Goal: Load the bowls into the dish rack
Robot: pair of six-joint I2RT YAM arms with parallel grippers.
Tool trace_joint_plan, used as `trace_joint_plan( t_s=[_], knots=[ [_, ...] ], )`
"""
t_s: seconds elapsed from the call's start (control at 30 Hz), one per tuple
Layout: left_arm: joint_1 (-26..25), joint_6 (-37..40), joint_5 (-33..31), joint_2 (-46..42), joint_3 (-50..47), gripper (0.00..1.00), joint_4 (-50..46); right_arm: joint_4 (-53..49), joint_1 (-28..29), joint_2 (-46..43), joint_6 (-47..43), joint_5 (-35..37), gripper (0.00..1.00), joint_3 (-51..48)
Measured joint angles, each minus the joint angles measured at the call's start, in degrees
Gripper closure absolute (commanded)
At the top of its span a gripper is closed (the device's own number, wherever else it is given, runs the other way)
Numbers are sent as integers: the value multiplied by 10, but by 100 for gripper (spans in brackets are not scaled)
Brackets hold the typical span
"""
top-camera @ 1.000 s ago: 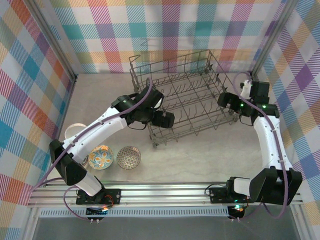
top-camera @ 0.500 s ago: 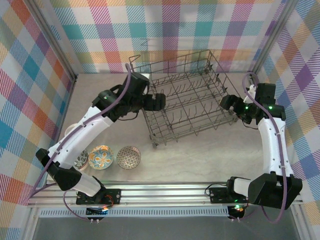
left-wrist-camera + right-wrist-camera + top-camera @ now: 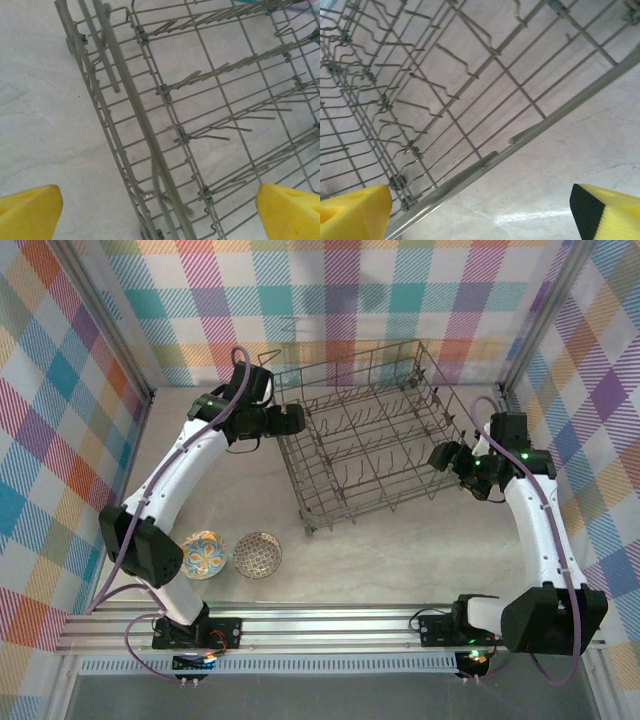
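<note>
rack: grey wire dish rack (image 3: 365, 435) sits mid-table toward the back wall, turned a bit askew, rows of tines sticking up inside

bowls: two I can make out, a floral bowl (image 3: 203, 553) and a brown-patterned bowl (image 3: 257, 553), side by side on the table (image 3: 400, 560) at front-left, just beside the left arm's elbow, well apart from the rack

left gripper (image 3: 293, 420): over the rack's left side, near the back corner

left fingers: yellow fingers (image 3: 27, 210) spread wide. In the wrist cam the rack's thick rim wire (image 3: 150, 150) runs up btw them, not touching either one afaict, nothing gripped

right gripper (image 3: 441, 456): at the rack's right side, near the front corner, pointing in at it

right fingers: also yellow pads (image 3: 352, 212), also wide apart. The rim bar (image 3: 530, 132) crosses diagonally above the gap w/ bare table below it, and I can't see contact

arms: both reach in from the front rail, one each side of the rack

backdrop: bright plaid cloth on all the walls
</note>
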Motion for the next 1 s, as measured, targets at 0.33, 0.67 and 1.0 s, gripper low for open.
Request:
trace_joint_plan(
  t_s=[0.33, 0.67, 1.0],
  knots=[
    [18, 16, 56, 44, 15, 38, -3, 20, 2, 54, 18, 23, 5, -5],
    [12, -2, 96, 44, 13, 65, -2, 52, 2, 97, 11, 40, 1, -5],
    [-6, -39, 104, 22, -26, 75, 17, 85, -17, 138, -13, 47, 0, -5]
  ],
)
